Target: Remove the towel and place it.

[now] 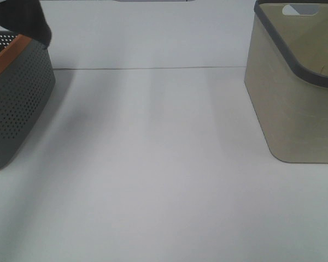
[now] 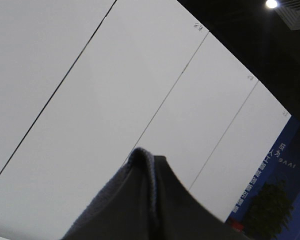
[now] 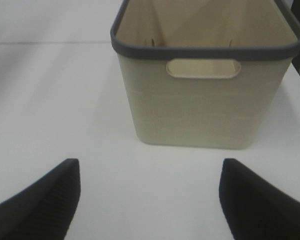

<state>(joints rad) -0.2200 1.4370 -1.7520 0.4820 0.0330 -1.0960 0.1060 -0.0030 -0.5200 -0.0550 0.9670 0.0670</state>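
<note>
The white table [image 1: 153,164] lay bare between two containers. The beige bin [image 1: 295,98] with the grey rim stood on the right and the grey perforated basket [image 1: 16,103] on the left. A dark mass [image 1: 22,19] hung over the basket's rim at the edge of the high view; whether it was cloth or arm could not be told.

The towel [image 2: 115,205] showed in the left wrist view as dark terry pressed up close to the camera, its stitched hem [image 2: 150,190] running up to a fold. It was off the table, up at the left gripper [image 2: 157,210], whose jaws were together, pinched on the cloth near that hem. The right gripper [image 3: 150,200] faced the bin with its jaws wide apart and nothing between them.

The towel looked light, soft and limp, so it would likely drape and swing from any single hold. The terry should give good friction and it is not fragile. The doubled hem or a corner seemed the firmest place to pinch.
</note>
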